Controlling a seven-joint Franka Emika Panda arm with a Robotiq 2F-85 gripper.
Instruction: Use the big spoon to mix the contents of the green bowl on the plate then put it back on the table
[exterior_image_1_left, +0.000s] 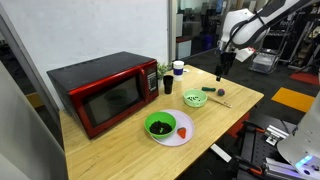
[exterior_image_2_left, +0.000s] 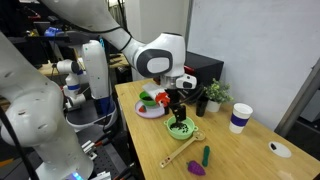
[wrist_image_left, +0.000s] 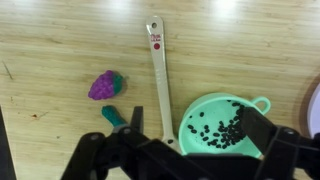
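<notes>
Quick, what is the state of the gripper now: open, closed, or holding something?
Gripper: open, holding nothing; the spoon lies on the table.

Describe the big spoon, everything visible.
The spoon is long, slim and pale tan, wood-like, with a small label bearing a red dot near its far end. It lies flat on the table and nothing grips it. A pale green bowl sits close beside it, touching its near end. A purple toy lies apart on its other side. Its near end runs under the open gripper hovering above, but that end is visible from the side.
</notes>
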